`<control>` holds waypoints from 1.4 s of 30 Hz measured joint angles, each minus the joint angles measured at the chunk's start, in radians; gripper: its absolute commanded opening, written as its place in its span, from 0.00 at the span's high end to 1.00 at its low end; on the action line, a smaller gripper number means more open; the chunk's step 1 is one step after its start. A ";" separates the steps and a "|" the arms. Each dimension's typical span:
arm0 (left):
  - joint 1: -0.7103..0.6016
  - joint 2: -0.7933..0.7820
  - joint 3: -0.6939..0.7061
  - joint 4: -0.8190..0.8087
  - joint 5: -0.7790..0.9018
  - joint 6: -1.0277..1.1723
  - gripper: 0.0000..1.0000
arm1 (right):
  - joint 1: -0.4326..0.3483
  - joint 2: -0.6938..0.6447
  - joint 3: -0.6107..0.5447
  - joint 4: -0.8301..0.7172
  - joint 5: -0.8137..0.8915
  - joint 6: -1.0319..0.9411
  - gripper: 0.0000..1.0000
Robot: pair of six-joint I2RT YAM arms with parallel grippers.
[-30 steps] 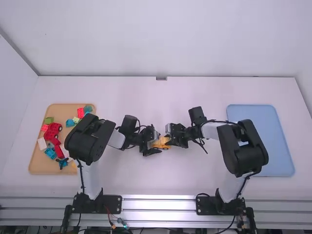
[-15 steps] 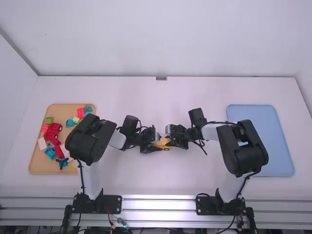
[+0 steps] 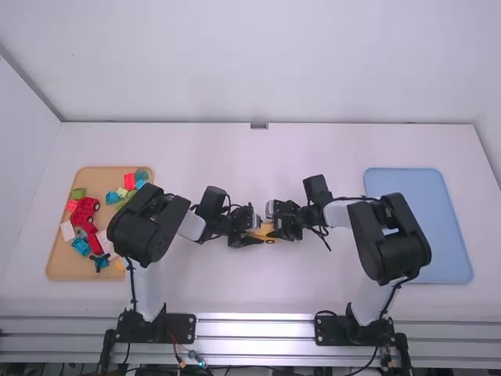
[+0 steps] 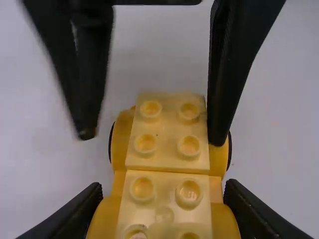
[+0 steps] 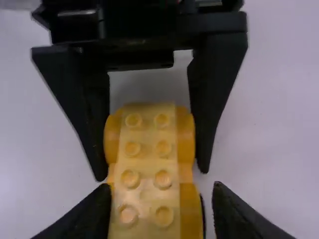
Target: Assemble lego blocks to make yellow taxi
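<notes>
Well, closest to us is a long, shiny silver metal rail [image 3: 250, 342], and the black bottoms of the two white and black robot arms stand on it. Next comes the white, flat table [image 3: 250, 294]. On its left side is the light orange-brown, flat tray [image 3: 66, 271], and on its right side is the light blue, flat tray with round corners [image 3: 450, 262]. In the near part of the brown tray is a blue toy block piece [image 3: 100, 262], with a teal block [image 3: 81, 246] a bit farther up. In the middle of the table, between the trays, is the yellow plastic block car with round bumps on top [image 3: 267, 228]. The left gripper [image 3: 255, 234] is at one end of it, and the right gripper [image 3: 274, 229] is at the other. In the left wrist view, the left gripper [image 4: 162, 186] is squeezing the car from both sides. In the right wrist view, the right gripper [image 5: 160, 191] is around its end of the car but a little open, with a gap by one finger. Farther up the brown tray are a red toy truck [image 3: 84, 210], a green block [image 3: 78, 193] and a bright red block [image 3: 130, 181]. Way at the back is the plain white wall [image 3: 258, 63].
</notes>
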 measured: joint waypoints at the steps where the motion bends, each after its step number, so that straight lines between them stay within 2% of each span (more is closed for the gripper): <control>1: -0.006 0.000 0.000 0.000 -0.001 0.000 0.51 | 0.001 0.000 -0.004 0.014 -0.001 0.008 0.37; 5: -0.008 0.000 0.000 0.000 -0.001 0.000 0.52 | 0.001 -0.006 -0.010 0.034 -0.026 0.040 0.37; 8: -0.008 0.000 0.000 0.000 -0.001 0.000 0.53 | -0.012 -0.044 -0.010 -0.007 -0.082 0.028 0.41; 10: -0.008 0.000 0.000 0.000 -0.001 0.000 0.53 | -0.032 -0.091 -0.010 -0.061 -0.131 -0.014 0.62; 11: -0.008 0.000 0.000 0.000 -0.001 0.000 0.53 | -0.043 -0.118 -0.010 -0.090 -0.153 -0.039 0.84; 12: -0.008 0.000 0.000 0.000 -0.001 0.000 0.53 | -0.048 -0.130 -0.010 -0.100 -0.163 -0.051 0.94; 13: -0.008 0.000 0.000 0.001 -0.001 0.000 0.54 | -0.053 -0.141 -0.010 -0.106 -0.168 -0.059 1.00; 17: -0.008 0.000 0.000 0.007 -0.004 0.000 0.52 | -0.044 -0.153 -0.011 -0.101 -0.127 -0.047 1.00; 25: -0.008 0.000 0.000 0.009 -0.005 -0.002 0.54 | 0.058 -0.088 -0.012 -0.072 0.056 0.071 1.00; 32: -0.007 0.000 0.000 0.014 -0.014 -0.020 0.56 | 0.057 -0.085 -0.027 -0.040 0.076 0.129 1.00; 42: -0.017 0.000 0.000 0.015 -0.016 -0.020 0.57 | 0.013 -0.096 -0.119 0.087 0.014 0.174 1.00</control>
